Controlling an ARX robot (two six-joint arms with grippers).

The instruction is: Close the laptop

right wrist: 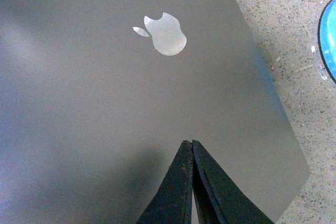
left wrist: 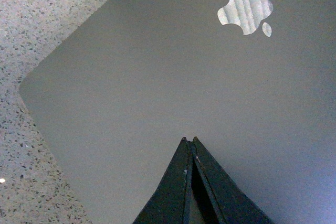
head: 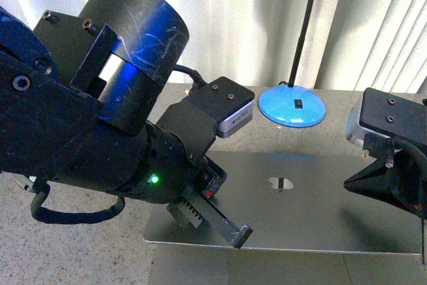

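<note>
Laptop (head: 300, 211) sits partly open on the speckled worktop (head: 73, 258), logo facing up. Left claw (left wrist: 190, 141) and right claw (right wrist: 188, 143) are both pinched fully together, gripping nothing, positioned over the lid.

Scratched black arm (head: 100, 145), green LED (head: 154, 179), wedge-shaped left claw (left wrist: 189, 140).

1. The laptop (head: 307, 211), lower middle of the front view, has a smooth, matt silver-grey metal lid. Its logo (left wrist: 245, 13) is a shinier, mirror-like inlay.
2. The table (head: 73, 245) has a speckled, stone-like top with a grainy look.
3. The lamp base (head: 291, 106), upper middle, looks like glossy blue plastic.
4. The left arm (head: 143, 25), upper left, has a dark glossy casing, heavily scratched.
5. The left gripper (left wrist: 190, 141) and right gripper (right wrist: 189, 142) have matt black, lightly scuffed fingers.
6. The curtain (head: 233, 11), across the top, is pale cloth in folds.
</note>
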